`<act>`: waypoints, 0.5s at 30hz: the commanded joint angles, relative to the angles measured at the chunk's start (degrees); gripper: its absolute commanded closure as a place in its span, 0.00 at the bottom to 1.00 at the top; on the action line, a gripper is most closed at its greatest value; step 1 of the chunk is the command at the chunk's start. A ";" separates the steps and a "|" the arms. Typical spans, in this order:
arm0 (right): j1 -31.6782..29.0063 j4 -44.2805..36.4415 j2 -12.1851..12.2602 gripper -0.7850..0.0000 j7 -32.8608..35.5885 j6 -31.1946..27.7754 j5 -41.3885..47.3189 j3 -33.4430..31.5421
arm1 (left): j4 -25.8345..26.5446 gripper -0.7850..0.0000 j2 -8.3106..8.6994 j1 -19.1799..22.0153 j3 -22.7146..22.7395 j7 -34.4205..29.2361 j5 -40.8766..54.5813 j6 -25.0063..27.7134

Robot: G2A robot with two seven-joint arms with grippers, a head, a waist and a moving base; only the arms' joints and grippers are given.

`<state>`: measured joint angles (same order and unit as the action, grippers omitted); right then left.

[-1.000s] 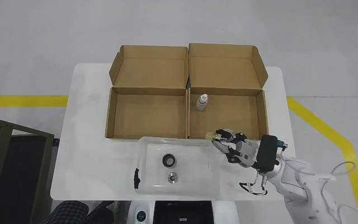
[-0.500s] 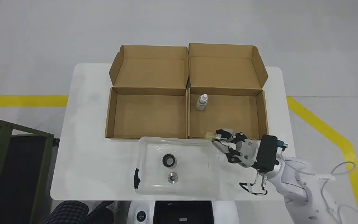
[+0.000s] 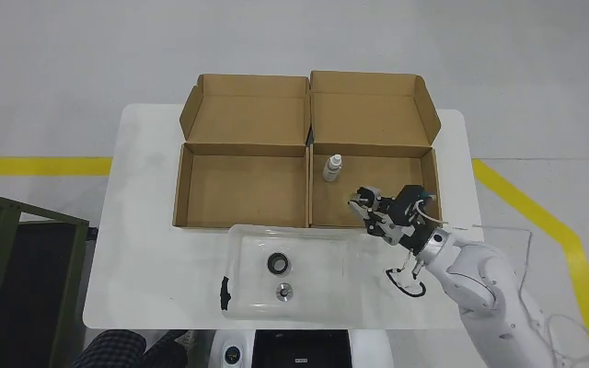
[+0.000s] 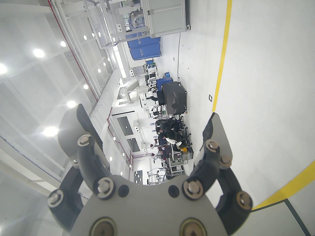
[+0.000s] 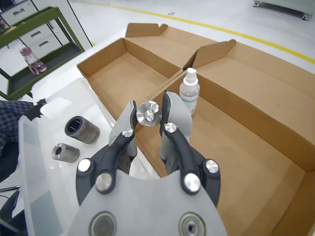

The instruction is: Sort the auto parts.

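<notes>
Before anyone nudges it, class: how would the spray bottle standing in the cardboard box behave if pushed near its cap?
The spray bottle stands upright, tall on a narrow base, so it would probably tip rather than slide. Its body looks round, so it may then roll on the cardboard box floor. It looks light, clear plastic.

The table point(image 3: 143, 184) is showing plain white. The left box point(image 3: 241, 189) and right box point(image 3: 386, 184) are showing unprinted cardboard brown. The bin point(image 3: 322, 267) is showing clear and colourless. The sleeve point(image 5: 82, 129) is showing dark grey and the bushing point(image 5: 65, 152) a paler silver-grey. The disc point(image 5: 149, 116) is gleaming mirror-silver. The right gripper point(image 5: 149, 110) and left gripper point(image 4: 147, 112) are showing pale grey with black links. The spray bottle point(image 5: 189, 92) is showing clear, with a white cap and teal label. The floor line point(image 3: 55, 166) is showing yellow.
</notes>
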<state>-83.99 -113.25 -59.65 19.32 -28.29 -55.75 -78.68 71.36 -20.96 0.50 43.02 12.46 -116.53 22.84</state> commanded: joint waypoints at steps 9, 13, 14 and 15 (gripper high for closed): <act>9.26 2.61 -0.83 1.00 13.96 7.35 -5.63 6.82 | 0.00 0.00 0.00 0.00 0.00 0.00 0.00 0.00; 13.16 5.58 -1.51 1.00 15.88 9.39 -6.25 9.99 | 0.00 0.00 0.00 0.00 0.00 0.00 0.00 0.00; 14.09 6.24 -1.69 1.00 16.06 9.88 -6.21 10.63 | 0.00 0.00 0.00 0.00 0.00 0.00 0.00 0.00; 15.00 6.83 -1.86 1.00 16.34 10.42 -6.30 11.22 | 0.00 0.00 0.00 0.00 0.00 0.00 0.00 0.00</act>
<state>-69.87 -106.96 -61.37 35.47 -18.34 -62.03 -67.97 71.36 -20.96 0.50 43.02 12.46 -116.53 22.84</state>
